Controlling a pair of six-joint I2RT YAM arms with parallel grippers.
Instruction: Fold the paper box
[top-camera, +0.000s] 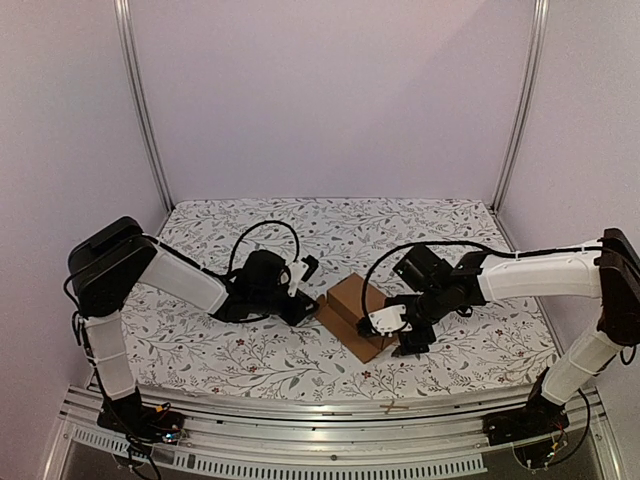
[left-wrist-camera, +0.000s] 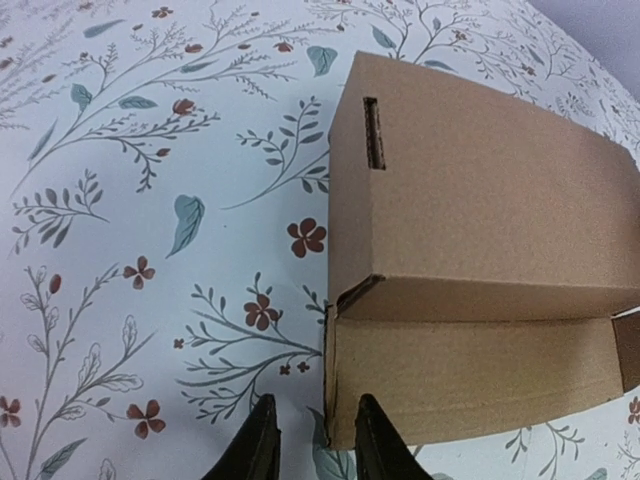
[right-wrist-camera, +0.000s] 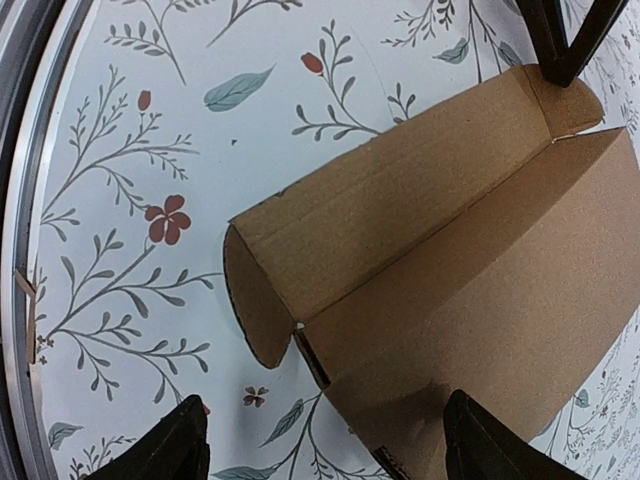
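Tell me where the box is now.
In the top view, the box lies at centre, slightly right, between the left gripper and the right gripper.

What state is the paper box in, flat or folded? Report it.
Partly folded, not closed: the paper box stands with walls raised, its inside open to the right wrist view.

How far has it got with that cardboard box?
Done: the paper box already stands with walls raised. In hand: the left gripper straddles one corner; the right gripper hangs open at its end. Left: its end flap is not yet tucked in.
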